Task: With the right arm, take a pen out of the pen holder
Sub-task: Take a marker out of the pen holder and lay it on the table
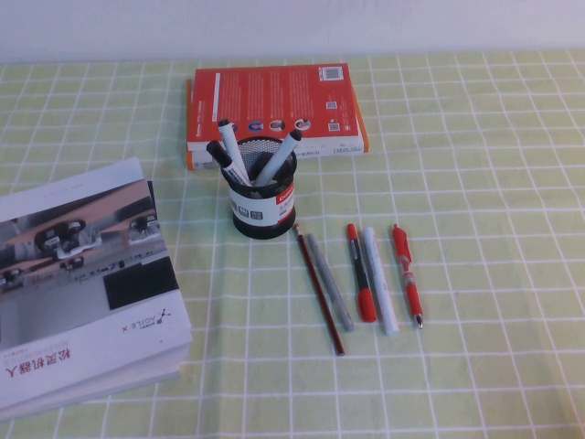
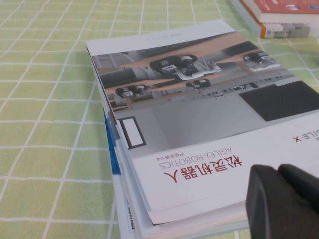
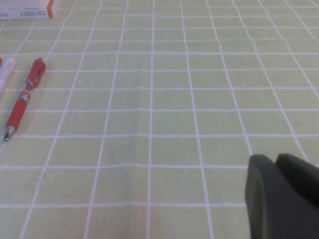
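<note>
A black mesh pen holder point(image 1: 262, 203) stands mid-table with three black-capped markers point(image 1: 277, 157) sticking out of it. Neither arm shows in the high view. In the right wrist view my right gripper point(image 3: 275, 159) is shut and holds nothing; it hangs over bare checked cloth, well to the right of the holder. A red pen point(image 3: 24, 99) and the tip of a white pen point(image 3: 5, 74) lie off to its side. My left gripper point(image 2: 278, 170) is shut and holds nothing, and it hovers over the near corner of a brochure stack point(image 2: 199, 114).
Several pens lie in a row right of the holder: a brown pencil point(image 1: 319, 289), a grey pen point(image 1: 329, 282), a red marker point(image 1: 360, 273), a white pen point(image 1: 380, 279) and a red pen point(image 1: 407, 274). An orange book point(image 1: 274, 110) lies behind the holder. The brochure stack point(image 1: 82, 283) fills the near left.
</note>
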You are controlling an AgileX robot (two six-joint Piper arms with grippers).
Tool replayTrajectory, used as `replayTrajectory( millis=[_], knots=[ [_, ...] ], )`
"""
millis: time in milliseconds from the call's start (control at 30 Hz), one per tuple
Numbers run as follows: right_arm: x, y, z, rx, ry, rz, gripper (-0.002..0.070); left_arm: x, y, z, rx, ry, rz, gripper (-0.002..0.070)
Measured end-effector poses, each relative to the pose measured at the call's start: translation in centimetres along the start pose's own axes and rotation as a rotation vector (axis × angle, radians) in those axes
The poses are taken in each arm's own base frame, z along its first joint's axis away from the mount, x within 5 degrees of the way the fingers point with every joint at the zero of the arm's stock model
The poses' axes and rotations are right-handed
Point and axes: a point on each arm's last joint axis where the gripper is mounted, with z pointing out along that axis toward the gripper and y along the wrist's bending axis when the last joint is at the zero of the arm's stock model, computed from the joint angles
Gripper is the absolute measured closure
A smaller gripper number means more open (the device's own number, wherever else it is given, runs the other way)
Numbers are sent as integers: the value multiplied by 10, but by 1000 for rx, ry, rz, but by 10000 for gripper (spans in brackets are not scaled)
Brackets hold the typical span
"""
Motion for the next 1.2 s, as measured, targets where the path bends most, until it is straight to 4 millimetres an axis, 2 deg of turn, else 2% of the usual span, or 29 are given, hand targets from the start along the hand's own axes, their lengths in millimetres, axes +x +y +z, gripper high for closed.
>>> replayTrajectory(
  millis=[633,733,1000,1200],
  knots=[
    [-2,0,0,-3,-23,9,689,0,0,0,0,0,0,680],
    [-10,3,-1,-34,-104,107,689,0,0,0,0,0,0,680],
    [-31,1,-5,-119,-334,605,689,0,0,0,0,0,0,680],
    [-33,0,-6,-127,-361,699,689,0,0,0,0,0,0,680]
  ],
)
